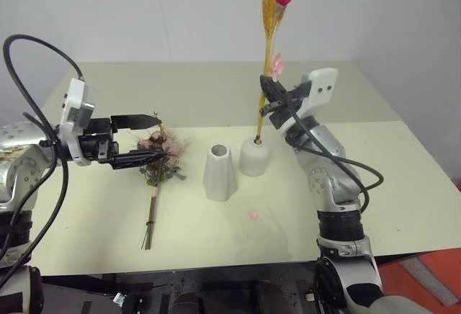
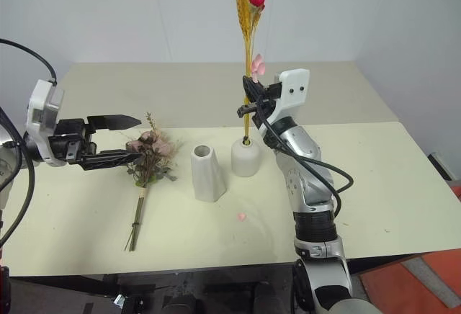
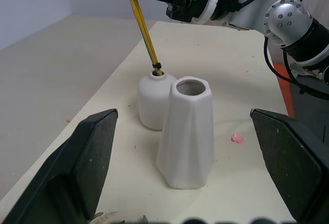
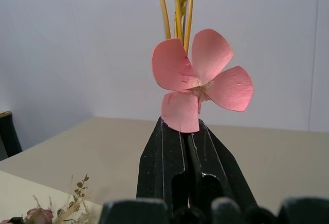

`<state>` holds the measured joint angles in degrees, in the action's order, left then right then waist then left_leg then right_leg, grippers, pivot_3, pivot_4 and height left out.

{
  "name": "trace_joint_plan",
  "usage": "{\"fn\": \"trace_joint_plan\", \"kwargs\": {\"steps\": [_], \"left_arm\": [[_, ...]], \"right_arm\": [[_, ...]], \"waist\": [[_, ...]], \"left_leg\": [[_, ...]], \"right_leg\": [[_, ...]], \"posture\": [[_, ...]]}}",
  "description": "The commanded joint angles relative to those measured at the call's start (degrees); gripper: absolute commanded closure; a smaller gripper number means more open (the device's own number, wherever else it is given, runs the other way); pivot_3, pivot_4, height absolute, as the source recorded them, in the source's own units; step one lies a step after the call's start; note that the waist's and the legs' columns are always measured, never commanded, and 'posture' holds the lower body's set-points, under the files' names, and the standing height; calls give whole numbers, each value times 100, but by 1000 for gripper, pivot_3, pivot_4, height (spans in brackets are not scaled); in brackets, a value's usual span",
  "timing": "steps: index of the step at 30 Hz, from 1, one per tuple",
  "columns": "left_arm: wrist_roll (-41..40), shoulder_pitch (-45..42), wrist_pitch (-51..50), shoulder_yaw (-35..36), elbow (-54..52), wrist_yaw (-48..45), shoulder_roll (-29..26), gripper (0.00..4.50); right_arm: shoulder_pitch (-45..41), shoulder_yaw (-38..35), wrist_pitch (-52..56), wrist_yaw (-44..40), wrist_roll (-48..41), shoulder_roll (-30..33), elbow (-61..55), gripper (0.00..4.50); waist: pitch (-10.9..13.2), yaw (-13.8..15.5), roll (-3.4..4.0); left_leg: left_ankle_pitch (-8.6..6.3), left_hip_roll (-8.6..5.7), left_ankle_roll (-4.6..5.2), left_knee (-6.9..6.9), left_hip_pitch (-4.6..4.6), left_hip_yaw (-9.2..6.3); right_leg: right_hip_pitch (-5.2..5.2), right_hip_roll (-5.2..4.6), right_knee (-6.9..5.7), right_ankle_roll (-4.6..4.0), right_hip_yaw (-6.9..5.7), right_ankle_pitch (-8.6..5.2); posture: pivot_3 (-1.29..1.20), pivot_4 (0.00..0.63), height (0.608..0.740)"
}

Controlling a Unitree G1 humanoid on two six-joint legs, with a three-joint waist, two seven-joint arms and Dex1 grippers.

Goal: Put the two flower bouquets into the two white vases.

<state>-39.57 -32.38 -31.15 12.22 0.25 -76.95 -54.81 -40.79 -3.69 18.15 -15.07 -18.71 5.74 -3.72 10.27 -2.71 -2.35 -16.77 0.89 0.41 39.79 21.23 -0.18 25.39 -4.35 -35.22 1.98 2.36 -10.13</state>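
Two white vases [image 1: 218, 172]: tall faceted, short rounded [image 1: 254, 158] holding yellow stalks [image 1: 268, 55]

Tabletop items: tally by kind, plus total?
Vases: 2, the taller faceted vase and the shorter rounded vase.
Bouquets: 2, the pink rose bouquet lying on the table and the yellow stalk bouquet, stem ends in the shorter vase's mouth, held by the right gripper.
Loose pink petal: 1.
Total: 5.
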Motion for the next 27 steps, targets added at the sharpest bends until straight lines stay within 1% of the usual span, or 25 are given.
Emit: {"fn": "trace_joint_plan", "kwargs": {"steps": [1,15,19,22,23,26,27], "left_arm": [[-25,-32,0,154,-153,3,-125,0],[21,-162,-11,63,-66,-51,-143,0],[20,-177,-38,71,-63,-50,-147,0],[15,-152,-65,93,-75,-36,-157,0],[16,-113,-89,114,-85,-8,-168,0],[-6,28,-286,216,-131,148,-256,0],[-7,77,-503,213,-181,267,-344,0]], "right_arm": [[-2,-12,-300,-21,43,-40,9,4470],[276,23,-616,-27,85,-124,201,4470],[598,73,-554,-116,41,-43,-148,3554],[1004,53,-351,-188,-63,107,-700,2540],[1214,38,-241,-274,-142,228,-989,2270],[1829,-91,189,-570,-467,703,-1774,1259],[2016,-162,366,-669,-591,911,-1991,884]], "waist": [[0,-1,0],[0,0,0],[0,2,0],[0,17,0],[0,23,0],[0,26,0],[0,25,0]], "left_leg": [[0,0,0,0,0,0],[0,0,0,-1,0,0],[0,-1,0,0,0,0],[0,0,0,-3,2,0],[0,0,0,-2,3,0],[0,-3,0,-1,6,0],[0,-2,1,-1,5,0]], "right_leg": [[0,0,0,0,0,0],[0,0,0,0,0,0],[-1,-1,0,0,0,0],[0,0,-1,0,0,0],[-1,-1,0,1,-1,0],[-3,-3,5,1,0,-1],[-4,-3,7,2,0,-1]], "posture": [[0,150,740],[0,150,740],[0,150,740],[0,150,740],[0,150,740],[0,150,740],[0,150,740]]}}
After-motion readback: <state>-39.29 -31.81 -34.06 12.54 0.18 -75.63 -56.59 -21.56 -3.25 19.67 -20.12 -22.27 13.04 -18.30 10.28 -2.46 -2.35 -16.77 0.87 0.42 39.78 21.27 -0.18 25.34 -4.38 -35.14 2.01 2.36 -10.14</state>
